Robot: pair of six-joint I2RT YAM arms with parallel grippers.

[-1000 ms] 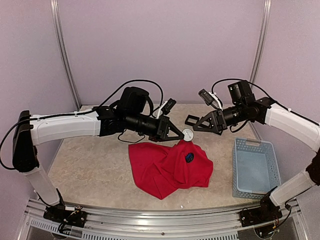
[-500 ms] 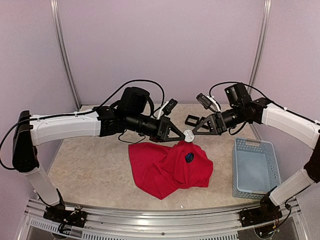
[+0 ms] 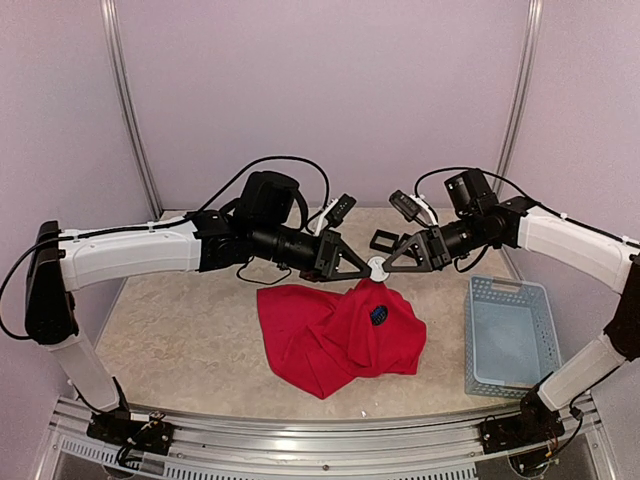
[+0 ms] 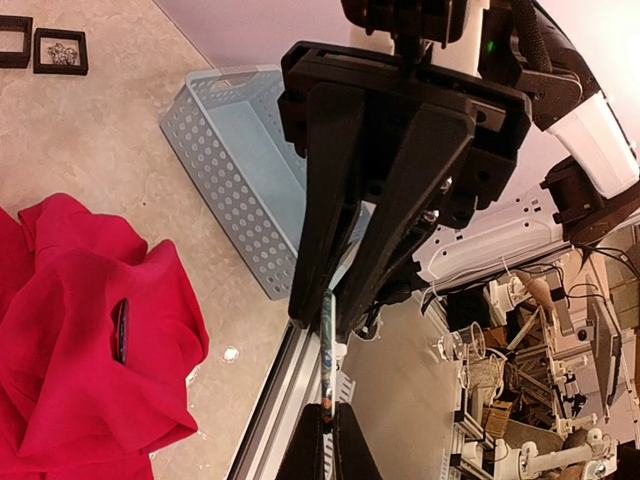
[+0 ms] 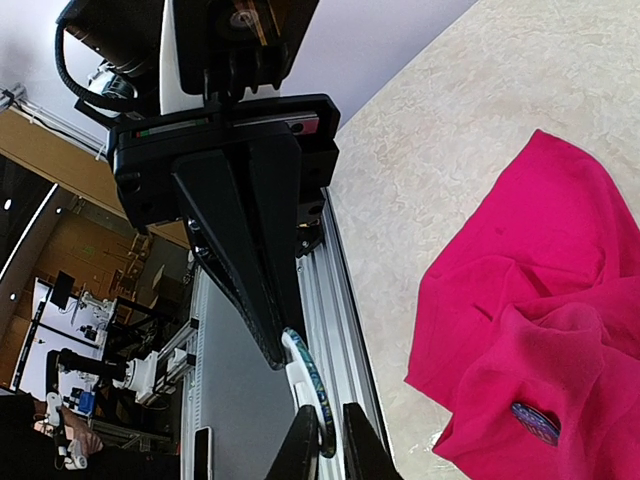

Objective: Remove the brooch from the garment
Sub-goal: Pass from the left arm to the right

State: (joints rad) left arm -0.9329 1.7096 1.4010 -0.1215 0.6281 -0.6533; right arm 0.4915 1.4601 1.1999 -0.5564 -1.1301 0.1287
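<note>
The red garment (image 3: 335, 338) lies crumpled on the table. It also shows in the left wrist view (image 4: 70, 330) and the right wrist view (image 5: 540, 300). A dark blue brooch (image 3: 379, 315) is pinned on it. My two grippers meet tip to tip above the garment's far edge. Between them is a round brooch (image 3: 376, 267) with a white back and a blue-green face. My left gripper (image 3: 366, 268) is shut on one edge of it (image 4: 327, 350). My right gripper (image 3: 385, 266) has its jaws closed narrowly over the opposite edge (image 5: 310, 385).
A pale blue plastic basket (image 3: 508, 335) stands right of the garment, near the table's right edge. Two small black square frames (image 4: 60, 50) lie on the table at the back, behind the grippers. A metal rail runs along the near edge.
My right gripper has moved left to the brooch held by my left gripper and now has its jaws over its free edge. The left arm and the garment have not moved.
</note>
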